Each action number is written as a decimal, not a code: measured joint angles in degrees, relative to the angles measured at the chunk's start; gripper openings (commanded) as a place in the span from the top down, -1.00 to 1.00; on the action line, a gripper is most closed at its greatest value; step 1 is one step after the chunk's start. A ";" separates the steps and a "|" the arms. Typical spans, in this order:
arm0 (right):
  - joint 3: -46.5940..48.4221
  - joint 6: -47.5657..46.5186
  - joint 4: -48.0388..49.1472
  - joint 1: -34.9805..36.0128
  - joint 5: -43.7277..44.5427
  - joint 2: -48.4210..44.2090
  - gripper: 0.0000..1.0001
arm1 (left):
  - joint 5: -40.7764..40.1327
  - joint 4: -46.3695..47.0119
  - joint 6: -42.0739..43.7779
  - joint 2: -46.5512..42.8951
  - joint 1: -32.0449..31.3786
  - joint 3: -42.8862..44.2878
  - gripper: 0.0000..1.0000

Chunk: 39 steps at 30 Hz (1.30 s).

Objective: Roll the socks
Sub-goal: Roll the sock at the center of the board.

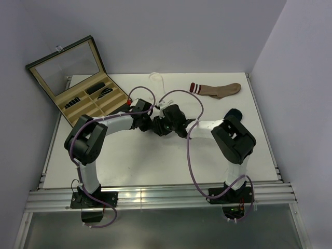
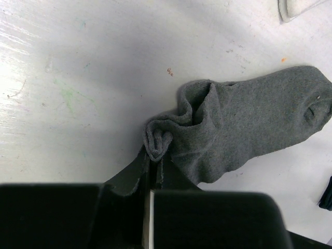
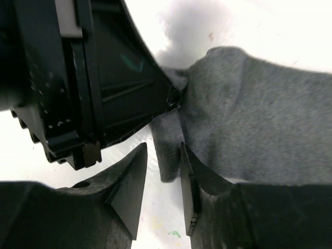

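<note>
At the near edge of the table (image 1: pixel 155 166) we saw the 2 arms bent inward, meeting at mid-table. There the left gripper (image 2: pixel 154 155) was clenched on the bunched cuff of the dark grey sock (image 2: pixel 249 119), which lay flat on the tabletop, its toe pointing away from the fingers. The right gripper (image 3: pixel 163 155) faced it with jaws parted, and 1 flap of that sock lay loose between its tips. Farther back lay a brown sock (image 1: pixel 218 90) with a striped cuff, a white sock (image 1: pixel 157 79) and, at far left, an open case (image 1: pixel 70 67).

Sock (image 2: pixel 249 119) lies on table (image 2: pixel 78 78), right of case (image 1: pixel 66 68).
</note>
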 measured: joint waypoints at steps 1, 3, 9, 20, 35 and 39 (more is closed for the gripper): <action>0.00 0.02 -0.22 0.11 -0.26 0.20 0.24 | 0.00 -0.02 0.04 0.00 0.00 0.00 0.99; -0.13 0.07 -0.39 0.28 -0.85 0.28 0.29 | 0.00 -0.20 0.15 0.00 0.00 0.09 0.99; -0.50 0.81 -0.31 0.39 -1.46 0.31 0.43 | 0.02 -0.22 0.13 0.00 0.02 0.09 0.99; -0.46 3.19 -0.57 0.48 0.39 1.33 0.58 | 0.11 -0.24 0.13 0.00 0.07 0.09 0.99; -3.65 20.06 3.63 -6.80 -12.74 2.38 1.00 | 0.46 0.24 -1.11 -1.05 -0.02 -1.40 0.42; -5.75 26.64 8.61 -9.81 -18.93 4.35 1.00 | 0.33 1.18 -2.01 -2.78 0.09 -3.15 0.05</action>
